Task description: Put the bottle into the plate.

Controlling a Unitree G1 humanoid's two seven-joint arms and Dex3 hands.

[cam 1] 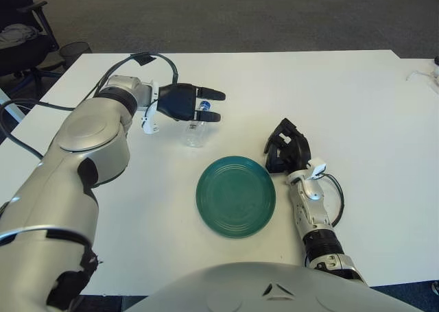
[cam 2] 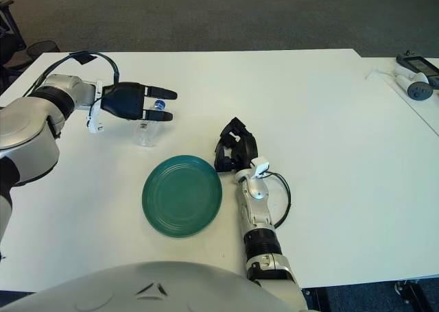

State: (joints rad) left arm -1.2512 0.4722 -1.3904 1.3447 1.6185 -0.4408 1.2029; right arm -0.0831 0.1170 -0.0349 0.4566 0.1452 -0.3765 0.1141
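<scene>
A small clear bottle [cam 1: 196, 130] with a blue cap stands upright on the white table, just behind and left of the green plate [cam 1: 236, 196]. My left hand [cam 1: 199, 103] hovers over the bottle's top with its fingers stretched out to the right, open and holding nothing; the blue cap shows between the fingers. My right hand [cam 1: 285, 147] shows to the right of the plate with its dark fingers curled in, holding nothing.
The white table [cam 1: 343, 99] stretches wide to the right and back. Small grey devices [cam 2: 415, 86] lie at its far right edge. A black chair [cam 1: 20, 44] and a bin stand off the table's back left corner.
</scene>
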